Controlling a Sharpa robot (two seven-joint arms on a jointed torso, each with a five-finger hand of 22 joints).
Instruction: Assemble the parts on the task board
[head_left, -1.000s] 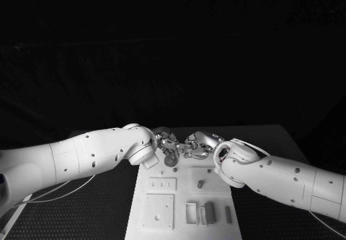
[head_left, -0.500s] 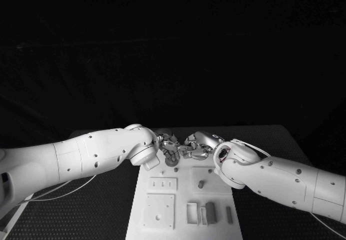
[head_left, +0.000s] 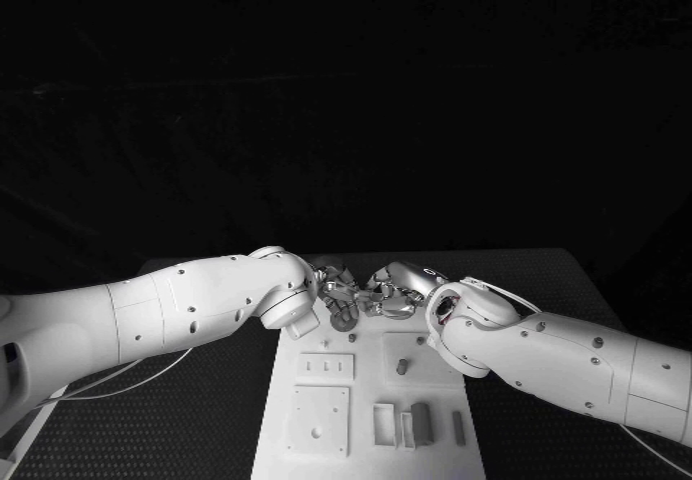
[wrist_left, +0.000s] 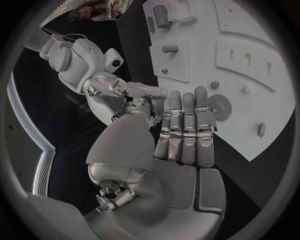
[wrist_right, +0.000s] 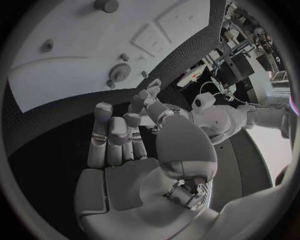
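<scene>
The white task board (head_left: 362, 398) lies lengthwise in the middle of the black table. Both hands meet over its far end. My left hand (head_left: 336, 290) holds its fingers (wrist_left: 185, 122) straight and side by side, tips beside a toothed grey gear (wrist_left: 220, 106) that lies flat on the board. My right hand (head_left: 392, 298) faces it, fingers (wrist_right: 111, 134) partly curled, with nothing visible in them. In the right wrist view the left hand (wrist_right: 150, 97) reaches close to the gear (wrist_right: 119, 73). In the left wrist view the right hand (wrist_left: 115, 92) nearly touches the left fingertips.
Nearer on the board are a three-slot plate (head_left: 326, 367), a square plate with a hole (head_left: 316, 422), a short peg (head_left: 402, 367) and upright frame pieces (head_left: 420, 423). Small pegs (wrist_right: 124, 56) stand near the gear. Black table mat (head_left: 548, 290) flanks the board.
My two hands have stayed almost still, about as close together over the gear as before. The board's parts have not moved.
</scene>
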